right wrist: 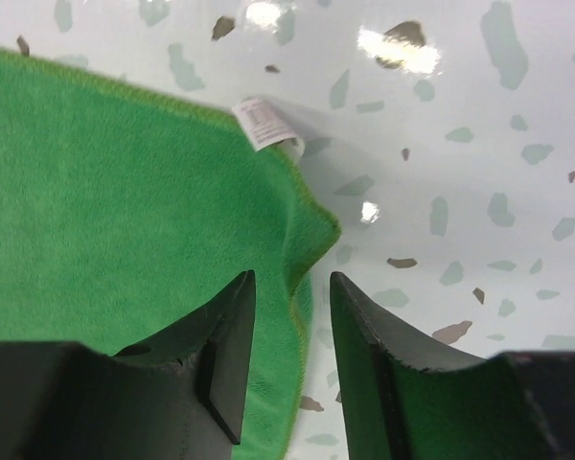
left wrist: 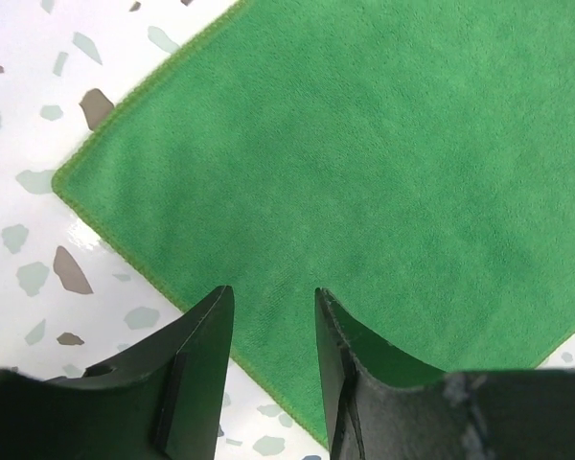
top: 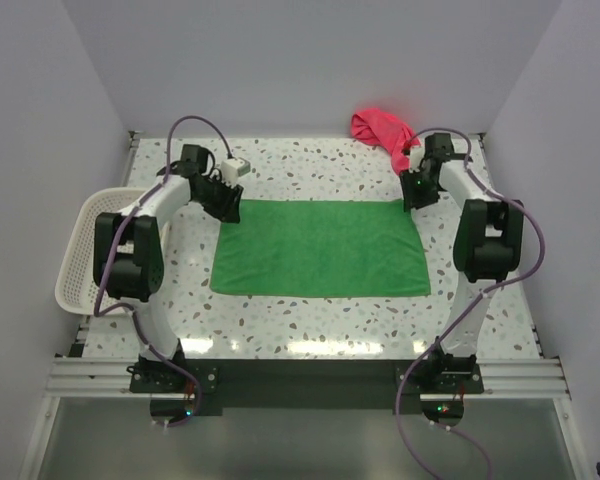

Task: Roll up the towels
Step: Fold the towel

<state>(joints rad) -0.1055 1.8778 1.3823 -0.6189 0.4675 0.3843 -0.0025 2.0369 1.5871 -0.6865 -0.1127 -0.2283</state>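
Left gripper (top: 228, 208) and right gripper (top: 412, 200) sit at the far corners of the green towel (top: 320, 250), flat on the speckled table (top: 310, 170) between pale walls. Left wrist: jaws apart over the hem; pinch both corners level for a straight roll. Right wrist: jaws apart astride the rumpled, labelled corner.

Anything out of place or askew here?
Two things. The pink-red cloth towel lies crumpled in a heap at the far right corner of the speckled table, not spread. The bright green cloth towel lies flat, but its corner by the right gripper is puckered, with a white tag sticking out.
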